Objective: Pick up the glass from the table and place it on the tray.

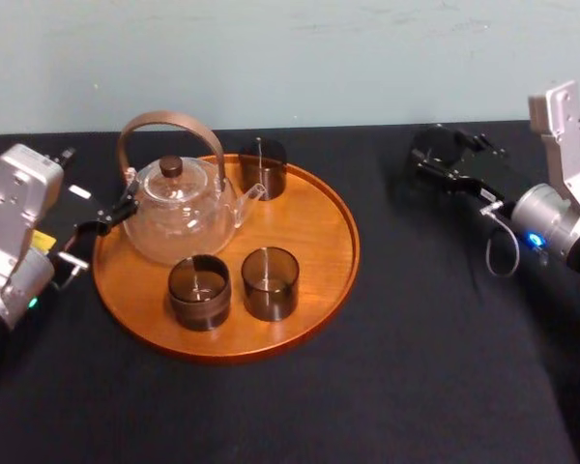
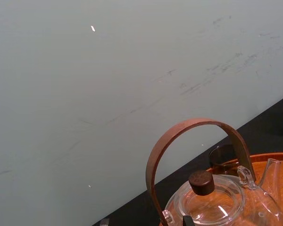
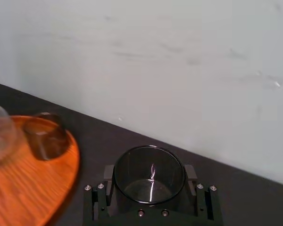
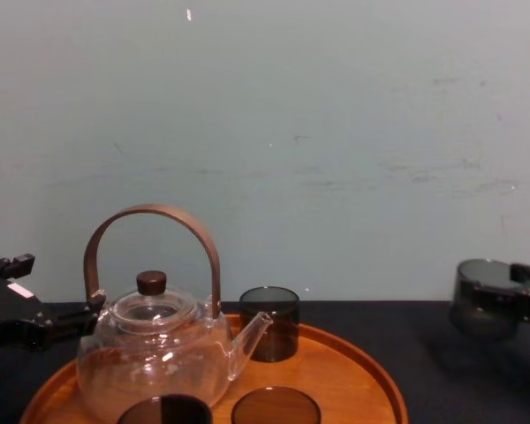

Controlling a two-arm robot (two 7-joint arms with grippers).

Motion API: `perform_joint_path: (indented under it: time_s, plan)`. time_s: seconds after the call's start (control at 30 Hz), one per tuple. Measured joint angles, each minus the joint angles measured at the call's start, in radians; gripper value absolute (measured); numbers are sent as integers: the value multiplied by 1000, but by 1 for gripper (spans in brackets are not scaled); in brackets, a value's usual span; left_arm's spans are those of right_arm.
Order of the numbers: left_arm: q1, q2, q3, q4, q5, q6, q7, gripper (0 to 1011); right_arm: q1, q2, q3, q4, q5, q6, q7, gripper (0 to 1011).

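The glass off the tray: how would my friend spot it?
Start at the round orange-brown wooden tray. Past its right edge, opposite the left gripper, the right gripper clamps a dark smoky cylindrical glass. Unlike three matching glasses, it is off the tray.

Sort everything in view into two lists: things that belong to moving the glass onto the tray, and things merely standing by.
Job: glass held by right gripper; tray; table.
Standing by: teapot; three glasses on the tray; left gripper at the tray's left edge.

Teapot [image 1: 179, 208] and dark cups [image 1: 270, 283]
Teapot at the tray's [image 1: 321, 224] left edge; one cup [image 1: 263, 169] at the far edge, two along the front.
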Motion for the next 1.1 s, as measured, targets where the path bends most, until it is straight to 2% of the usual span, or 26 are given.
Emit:
perform_joint_path:
  time_s: [0.23, 0.53, 0.8, 1.1]
  plan:
    - [0, 0, 0, 0, 0, 0, 0, 1010, -51, 13, -35, -144, 15, 28, 9, 900]
    - [0, 0, 0, 0, 0, 0, 0, 1010, -76, 15, -85, -230, 26, 39, 22, 900]
    - [0, 0, 0, 0, 0, 0, 0, 1010, -74, 4, -132, -237, 34, 39, 30, 900]
    - [0, 0, 0, 0, 0, 0, 0, 1009, -51, -26, -184, -181, 40, 8, 41, 900]
